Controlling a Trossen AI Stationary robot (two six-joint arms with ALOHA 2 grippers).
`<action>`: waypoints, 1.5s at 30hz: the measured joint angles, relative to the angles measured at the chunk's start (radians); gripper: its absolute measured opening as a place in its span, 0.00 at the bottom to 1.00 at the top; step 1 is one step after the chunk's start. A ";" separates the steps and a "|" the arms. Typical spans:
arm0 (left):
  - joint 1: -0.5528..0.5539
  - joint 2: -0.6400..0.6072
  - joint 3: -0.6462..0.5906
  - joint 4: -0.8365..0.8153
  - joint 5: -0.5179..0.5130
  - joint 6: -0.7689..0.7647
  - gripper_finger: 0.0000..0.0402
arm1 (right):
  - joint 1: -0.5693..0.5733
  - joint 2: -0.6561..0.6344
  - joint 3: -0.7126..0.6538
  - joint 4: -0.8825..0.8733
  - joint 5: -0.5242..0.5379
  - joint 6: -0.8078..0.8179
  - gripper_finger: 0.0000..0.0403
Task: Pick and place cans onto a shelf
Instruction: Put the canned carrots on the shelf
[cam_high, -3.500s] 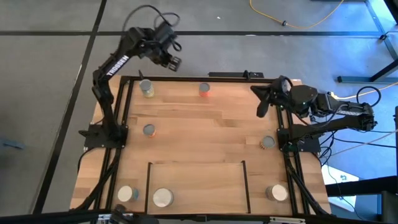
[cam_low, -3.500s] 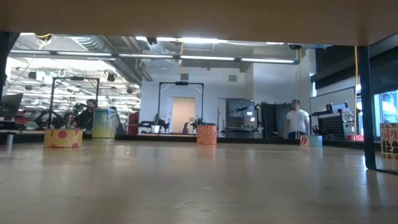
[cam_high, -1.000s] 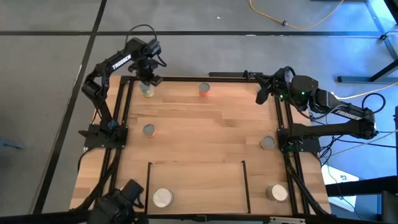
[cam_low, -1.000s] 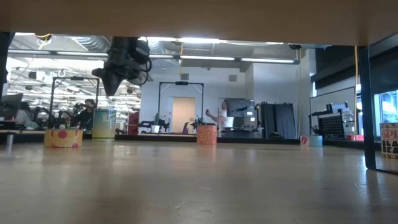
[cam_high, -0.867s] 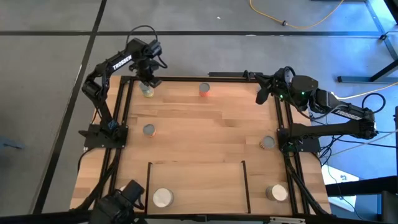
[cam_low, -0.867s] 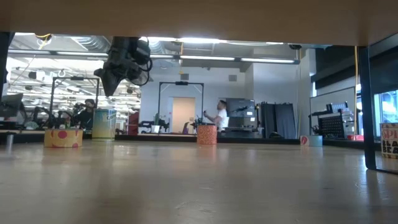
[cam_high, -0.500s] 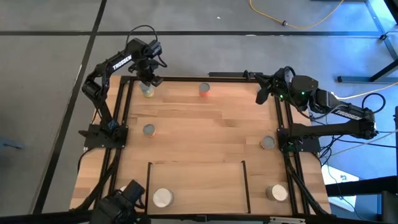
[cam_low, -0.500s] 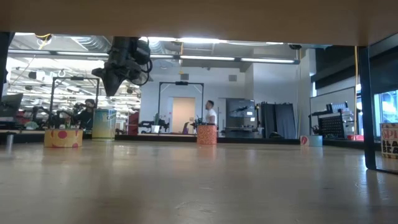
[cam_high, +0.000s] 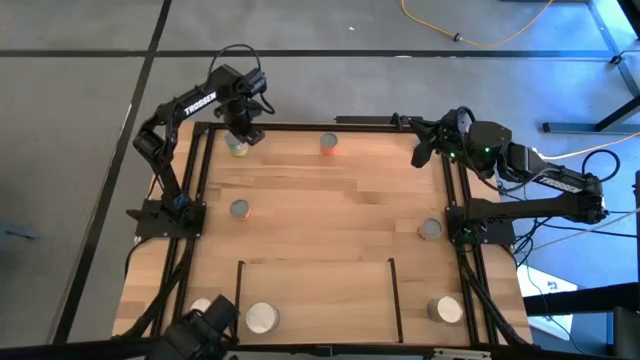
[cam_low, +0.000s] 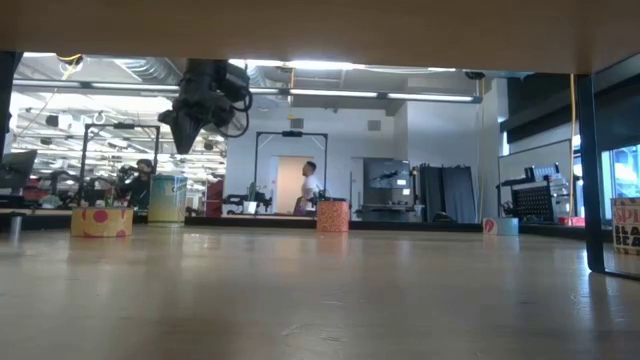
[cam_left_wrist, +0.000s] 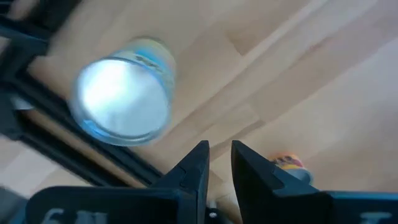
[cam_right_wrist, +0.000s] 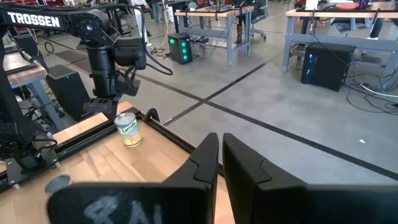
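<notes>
Trouble looks likeliest at the far left corner: the left gripper (cam_high: 247, 132) hangs above and just beside the yellow can (cam_high: 237, 146), jaws nearly closed, so a descent from there would probably knock it over instead of straddling it. Since a second ago that gripper has edged slightly rightward. Farther right, the shelf (cam_high: 315, 263) lies well away, and the right gripper (cam_high: 419, 157) waits at its corner, jaws narrow, unmoved.

Cans (cam_high: 329, 144) along the table's (cam_high: 330, 215) edges; one (cam_high: 261, 318) on the near-edge shelf (cam_high: 320, 290).
</notes>
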 joint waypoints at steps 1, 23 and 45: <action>0.005 0.000 0.000 0.007 -0.002 -0.005 0.15 | 0.000 0.000 0.000 0.000 0.000 0.000 0.07; 0.023 -0.001 -0.120 0.106 -0.032 -0.062 0.15 | 0.000 0.000 0.000 0.000 0.000 0.000 0.07; 0.028 -0.001 -0.127 0.136 -0.130 -0.014 0.15 | 0.000 0.000 0.000 0.000 0.000 0.023 0.07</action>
